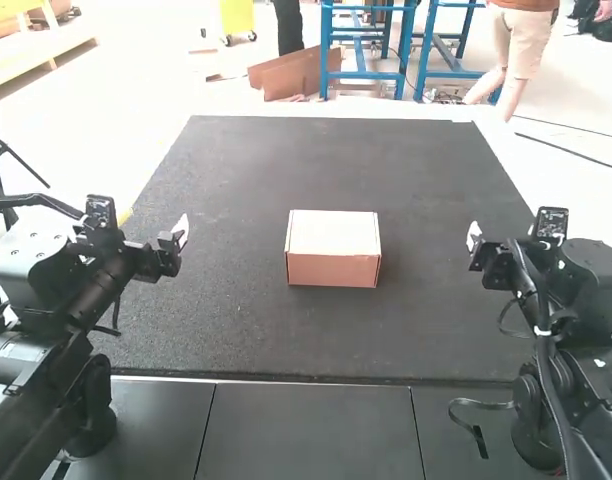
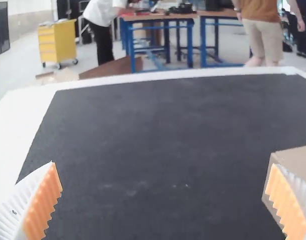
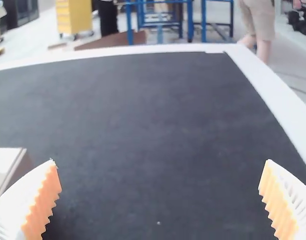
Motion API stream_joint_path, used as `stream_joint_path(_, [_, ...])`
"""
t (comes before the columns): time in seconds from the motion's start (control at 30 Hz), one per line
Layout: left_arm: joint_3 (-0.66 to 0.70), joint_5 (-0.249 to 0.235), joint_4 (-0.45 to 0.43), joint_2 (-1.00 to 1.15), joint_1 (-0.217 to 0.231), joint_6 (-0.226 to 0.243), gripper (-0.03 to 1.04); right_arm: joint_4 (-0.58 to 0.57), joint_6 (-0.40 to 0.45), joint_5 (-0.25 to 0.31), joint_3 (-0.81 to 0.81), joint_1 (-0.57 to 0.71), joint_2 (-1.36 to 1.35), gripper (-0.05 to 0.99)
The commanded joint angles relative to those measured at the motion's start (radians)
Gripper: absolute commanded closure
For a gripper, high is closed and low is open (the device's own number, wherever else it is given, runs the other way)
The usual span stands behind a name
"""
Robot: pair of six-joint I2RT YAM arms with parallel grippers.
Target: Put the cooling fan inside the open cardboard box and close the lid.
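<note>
A small cardboard box (image 1: 333,247) sits in the middle of the black mat (image 1: 246,170) with its lid flat and shut. A corner of the box (image 2: 294,160) appears in the left wrist view, and its edge (image 3: 5,165) in the right wrist view. My left gripper (image 1: 176,240) hovers left of the box, well apart from it, open and holding nothing (image 2: 163,210). My right gripper (image 1: 476,247) hangs to the box's right, also open and holding nothing (image 3: 158,205). What is inside the box is hidden.
The mat covers most of the white table (image 1: 106,130). The dark front edge (image 1: 306,425) runs between the two arm bases. Bare mat lies all around the box.
</note>
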Motion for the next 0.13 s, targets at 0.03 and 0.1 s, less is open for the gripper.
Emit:
stream_joint_path(0.03, [-0.007,-0.013,-0.019,-0.013,0.063,-0.025,0.04,0.002,0.017,0.015,-0.004,-0.026,-0.011,0.02])
stream_joint_path(0.1, [-0.007,-0.013,-0.019,-0.012,0.094,-0.017,0.04,0.004,0.017,0.015,-0.004,-0.027,-0.01,0.03])
